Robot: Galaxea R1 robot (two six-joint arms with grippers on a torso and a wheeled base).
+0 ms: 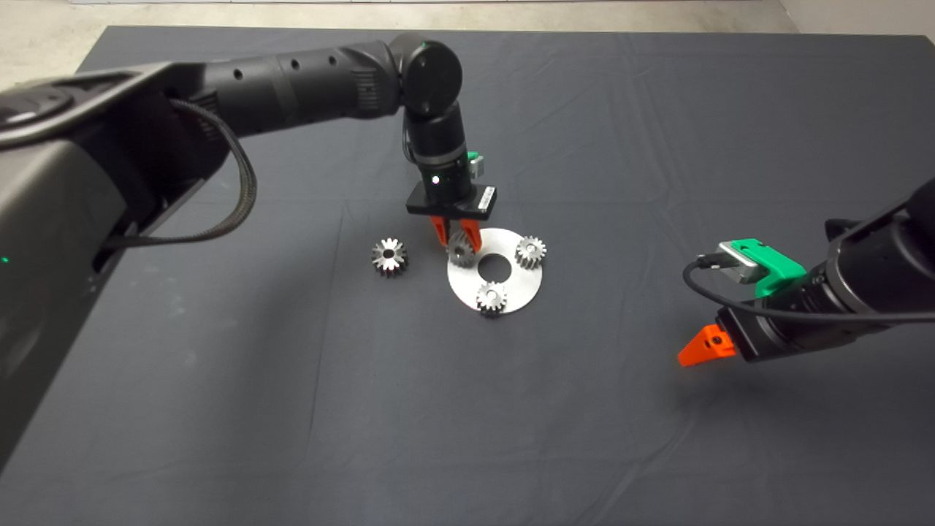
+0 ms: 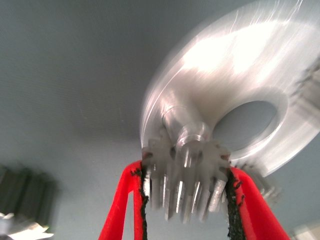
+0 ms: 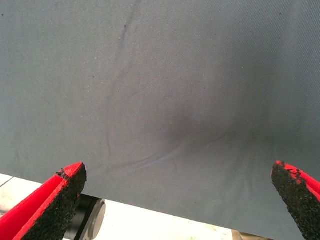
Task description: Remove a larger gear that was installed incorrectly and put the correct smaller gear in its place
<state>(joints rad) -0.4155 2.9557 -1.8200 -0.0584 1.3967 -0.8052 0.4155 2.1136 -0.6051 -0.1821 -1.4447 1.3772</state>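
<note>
1. Smaller gear (image 1: pixel 460 249) pinched between the red fingers of the left claw (image 1: pixel 454 232), at the far-left edge of the round silver plate (image 1: pixel 522 292); in the left wrist view the gear (image 2: pixel 186 187) sits just at a short post (image 2: pixel 186 131) on the plate, teeth gripped on both sides by the black pads (image 2: pixel 231 200).
2. Larger gear (image 1: pixel 389 256) lying flat on the dark mat (image 1: pixel 219 402), off the plate to its left and apart from it; removal looks finished.
3. Two more small gears on the plate: one (image 1: pixel 530 251) at the far-right edge, one (image 1: pixel 492 297) at the near edge, around the plate's centre hole (image 1: pixel 496 268).
4. Step in hand, by the look of it: seating the replacement gear on its post. Whether fully down on the post, cannot tell.
5. Next move likely calls for lining hole over post, lowering straight, then opening the fingers without dragging the gear sideways.
6. Right claw (image 1: pixel 703 348) parked low at the right of the tabletop, fingers (image 3: pixel 55 197) spread wide, holding nothing.
</note>
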